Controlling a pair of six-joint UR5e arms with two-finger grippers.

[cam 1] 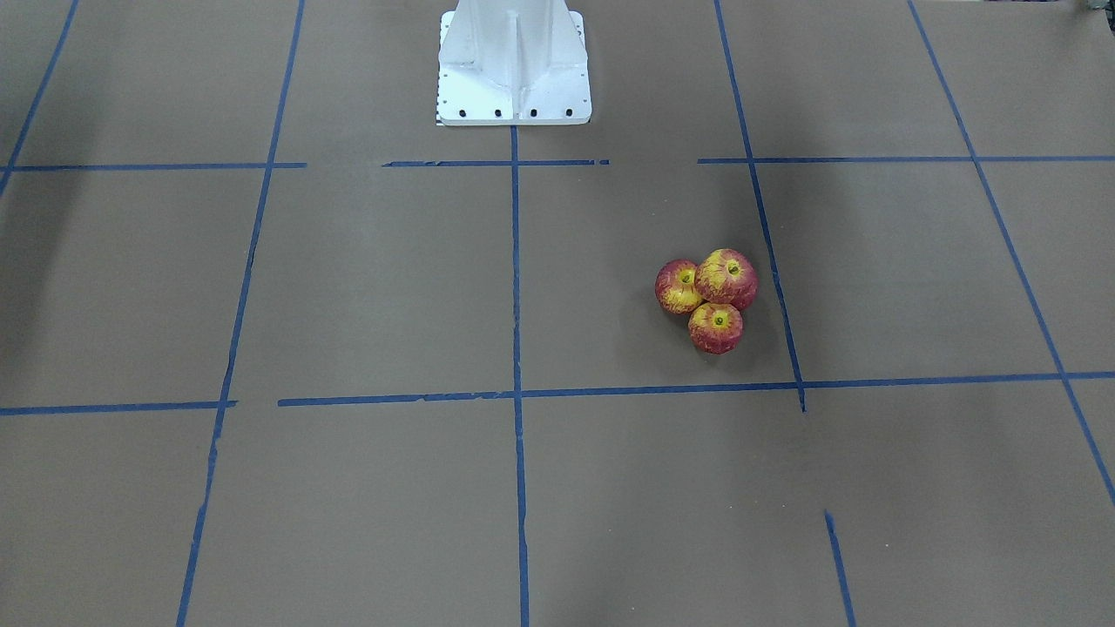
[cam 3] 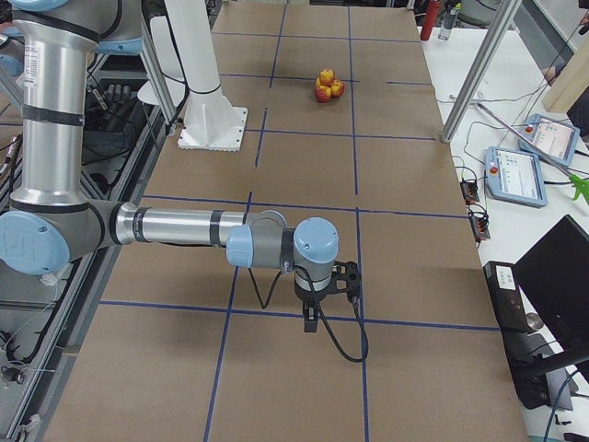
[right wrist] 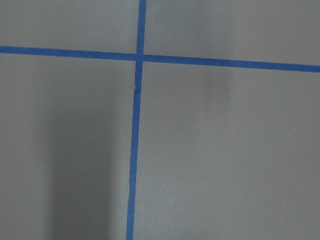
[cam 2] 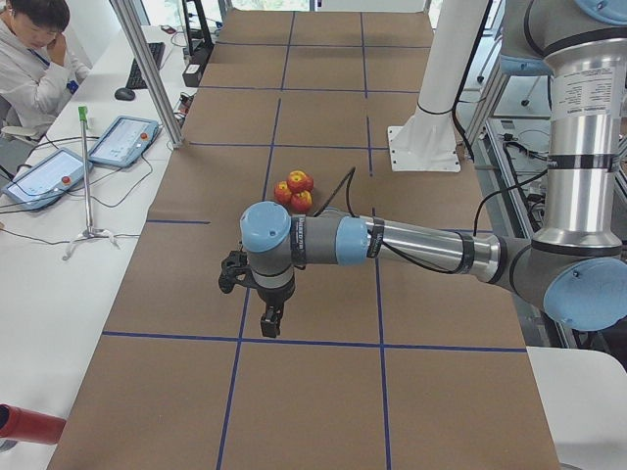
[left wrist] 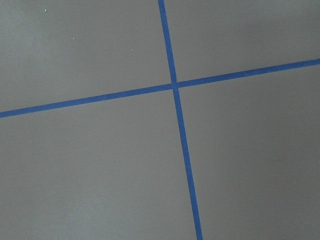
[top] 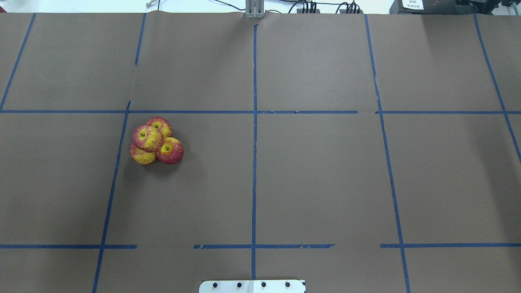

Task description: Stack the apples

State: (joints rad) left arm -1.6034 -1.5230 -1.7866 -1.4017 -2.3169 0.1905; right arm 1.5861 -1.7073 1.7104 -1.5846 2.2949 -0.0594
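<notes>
Four apples sit in one tight cluster on the brown table cover. In the overhead view one apple (top: 147, 138) rests on top of three others (top: 159, 125) (top: 171, 150) (top: 141, 156). In the front-facing view only three apples show, the top apple (cam 1: 726, 279) and two lower ones (cam 1: 678, 286) (cam 1: 716, 327). The cluster also shows in the left view (cam 2: 297, 189) and the right view (cam 3: 326, 85). My left gripper (cam 2: 269, 318) hangs over bare table well away from them. My right gripper (cam 3: 311, 318) hangs far off at the other end. I cannot tell whether either is open. Both wrist views show only table.
Blue tape lines (top: 254, 162) grid the brown cover. The white robot base (cam 1: 514, 70) stands at the table's robot side. An operator (cam 2: 34, 49), tablets (cam 2: 122, 142) and a metal post (cam 2: 147, 69) are beside the table.
</notes>
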